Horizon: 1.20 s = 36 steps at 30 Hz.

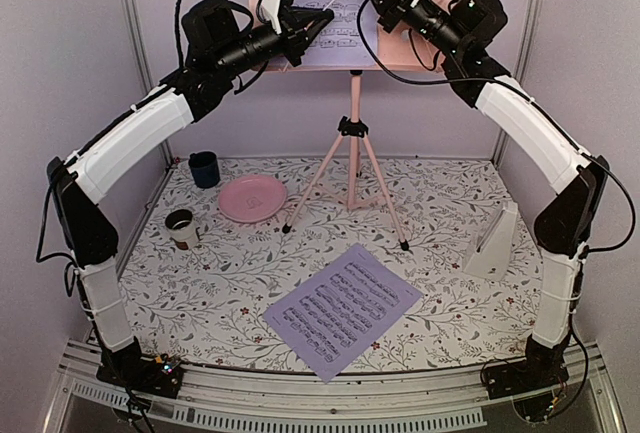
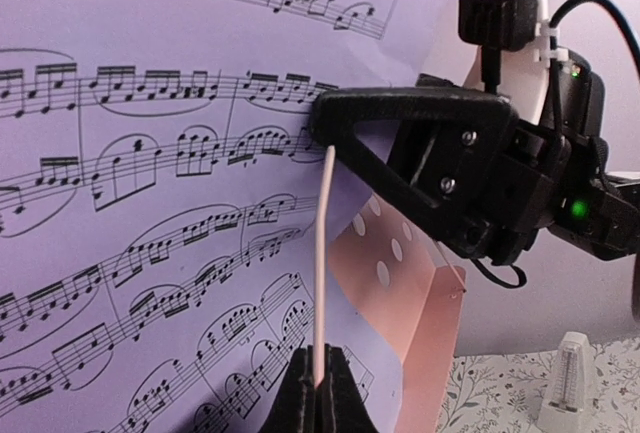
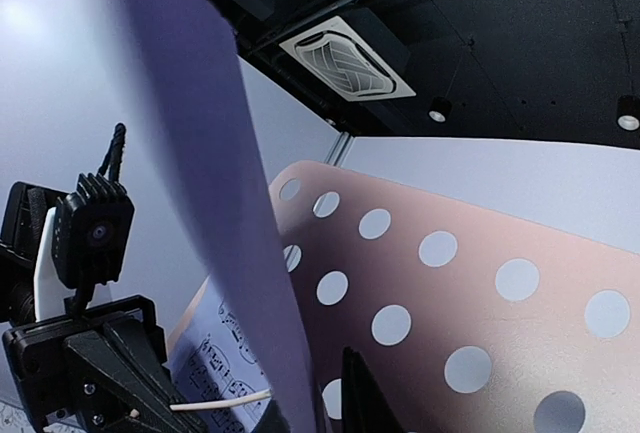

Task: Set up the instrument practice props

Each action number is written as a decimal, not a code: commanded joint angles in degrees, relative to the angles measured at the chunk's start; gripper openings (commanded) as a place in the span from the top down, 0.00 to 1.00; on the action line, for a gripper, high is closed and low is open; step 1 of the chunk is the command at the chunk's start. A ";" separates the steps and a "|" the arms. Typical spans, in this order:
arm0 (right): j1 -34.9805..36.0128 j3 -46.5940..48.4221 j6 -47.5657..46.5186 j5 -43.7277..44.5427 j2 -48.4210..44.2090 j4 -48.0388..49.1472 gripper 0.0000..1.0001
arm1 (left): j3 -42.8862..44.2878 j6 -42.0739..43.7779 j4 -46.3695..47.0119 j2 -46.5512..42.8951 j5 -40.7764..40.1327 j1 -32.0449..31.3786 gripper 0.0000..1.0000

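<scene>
Music stand is set at 12 o'clock on bench, with its desk up by the back wall. One sheet is held against the desk, right edge lifted off it. Second sheet is laid flat at 6 o'clock, corner near the front edge. Metronome is at 4 o'clock, well apart from the tripod. Open bench is left between the tripod feet and second sheet. Both arms are raised, elbows out. Left claw is clamped on thin white stick. Right claw is at the stick's far end; it's slightly open.

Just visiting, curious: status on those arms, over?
Left hand shut on thin white rod. Right hand at sheet music on pink stand, slightly open. Second sheet on table. Nothing blocking.
</scene>
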 commanded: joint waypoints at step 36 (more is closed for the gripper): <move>0.00 -6.30 1.50 9.25 -5.49 3.03 0.15 | -6.33 1.75 5.81 -7.69 -4.61 -2.39 0.47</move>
